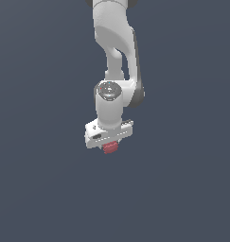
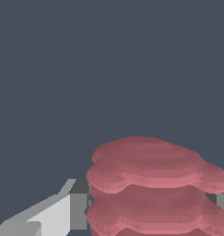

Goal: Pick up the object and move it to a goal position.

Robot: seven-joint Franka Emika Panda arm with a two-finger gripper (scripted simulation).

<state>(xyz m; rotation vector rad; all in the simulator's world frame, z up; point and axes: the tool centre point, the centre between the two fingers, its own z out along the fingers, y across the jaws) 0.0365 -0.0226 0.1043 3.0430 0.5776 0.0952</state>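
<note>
The object (image 1: pixel 110 148) is a small dull-red lumpy thing with ridged layers. In the exterior view it sits right under the white hand of my gripper (image 1: pixel 109 143), in the middle of the picture. In the wrist view the object (image 2: pixel 155 184) fills the space between my two fingers. One grey fingertip (image 2: pixel 79 209) touches one side of it, and a sliver of the other fingertip (image 2: pixel 223 203) shows at its other side. The gripper (image 2: pixel 150 205) is shut on the object. Whether the object rests on the ground or hangs above it cannot be told.
A plain dark blue-grey surface (image 1: pixel 40 189) fills the background in both views. The white arm (image 1: pixel 114 42) comes down from the top of the exterior view. No other objects show.
</note>
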